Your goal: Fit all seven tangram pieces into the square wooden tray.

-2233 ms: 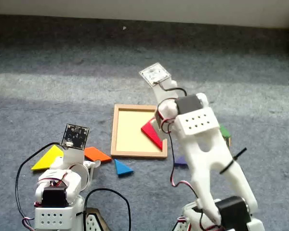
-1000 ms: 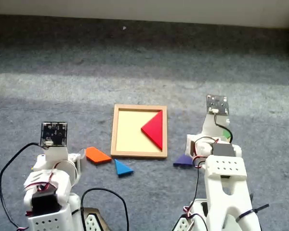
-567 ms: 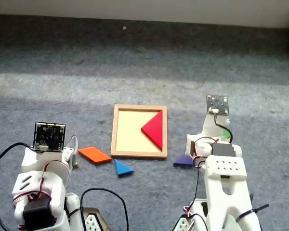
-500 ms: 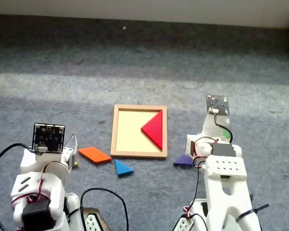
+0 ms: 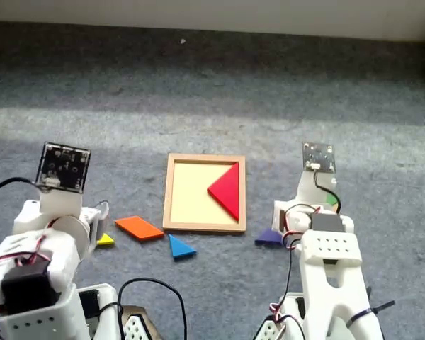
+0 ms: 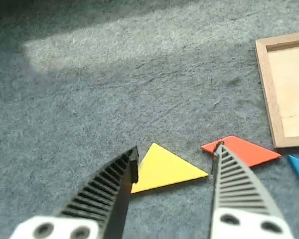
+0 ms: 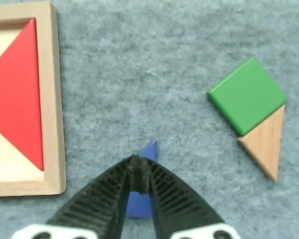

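The left arm has swung toward the lower left edge, mostly hiding the yellow triangle [image 6: 162, 169]. The left gripper [image 6: 176, 148] gapes over it. The right gripper [image 7: 139, 172], lower right, is closed above the purple triangle [image 7: 148, 149]. Farther, at centre, the wooden tray [image 5: 204, 227] holds the red triangle [image 5: 229, 189].

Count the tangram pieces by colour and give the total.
red: 1
yellow: 1
orange: 1
blue: 1
purple: 1
green: 1
bare wood: 1
Total: 7
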